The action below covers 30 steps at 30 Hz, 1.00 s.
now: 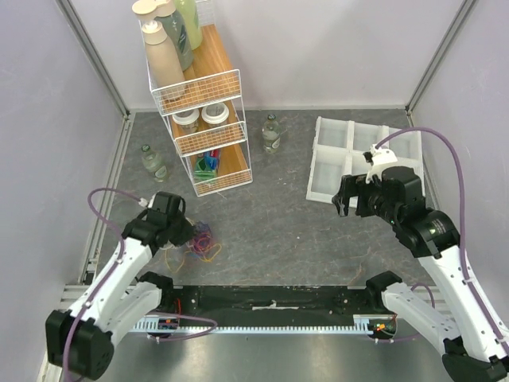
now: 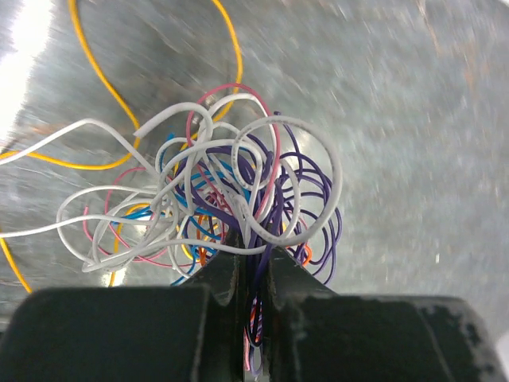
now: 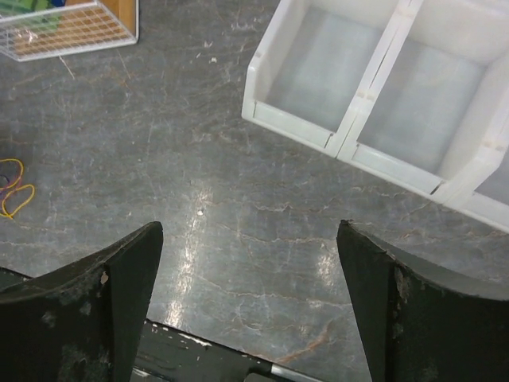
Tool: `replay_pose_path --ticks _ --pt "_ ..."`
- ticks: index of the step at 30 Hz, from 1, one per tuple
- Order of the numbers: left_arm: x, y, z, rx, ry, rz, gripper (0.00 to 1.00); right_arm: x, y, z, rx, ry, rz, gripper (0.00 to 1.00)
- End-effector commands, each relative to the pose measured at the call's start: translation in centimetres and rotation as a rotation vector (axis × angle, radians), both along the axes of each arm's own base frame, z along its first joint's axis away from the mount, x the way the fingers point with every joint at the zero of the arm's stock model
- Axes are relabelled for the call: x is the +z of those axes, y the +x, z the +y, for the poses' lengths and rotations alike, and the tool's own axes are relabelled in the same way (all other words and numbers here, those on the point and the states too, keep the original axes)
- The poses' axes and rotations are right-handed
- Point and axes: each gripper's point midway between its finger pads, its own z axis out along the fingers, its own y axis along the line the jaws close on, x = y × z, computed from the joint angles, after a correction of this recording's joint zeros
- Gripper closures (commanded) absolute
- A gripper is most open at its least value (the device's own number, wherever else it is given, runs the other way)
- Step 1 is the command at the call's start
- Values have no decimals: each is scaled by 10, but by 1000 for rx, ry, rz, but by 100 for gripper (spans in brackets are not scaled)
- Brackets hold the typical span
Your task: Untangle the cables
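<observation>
Nothing legible on any view at this moment. Any print on the tall beige and green plastic bottles (image 1: 163, 60) atop the white wire rack (image 1: 195, 83) is too small to read. The same goes for the small clear glass bottles (image 1: 271, 135) on the grey surface (image 1: 286, 231).

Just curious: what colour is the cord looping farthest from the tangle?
Yellow cord, left wrist view.

Left arm's (image 1: 119, 274) jaws pinched together; right arm's (image 1: 445, 243) spread wide.
</observation>
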Motion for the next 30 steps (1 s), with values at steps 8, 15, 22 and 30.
replay_pose_path --ticks 8,15,22,30 --pt "89 -44 -188 -747 -506 -314 98 -74 -24 100 233 338 185 2" --pt "103 -51 -237 -934 -597 -329 98 -110 -69 164 408 277 253 2" --pt "104 -58 -222 -874 -615 -357 98 -102 -118 209 640 308 92 19" --pt "112 -65 -212 -849 -625 -359 98 -132 -132 230 670 181 11 23"
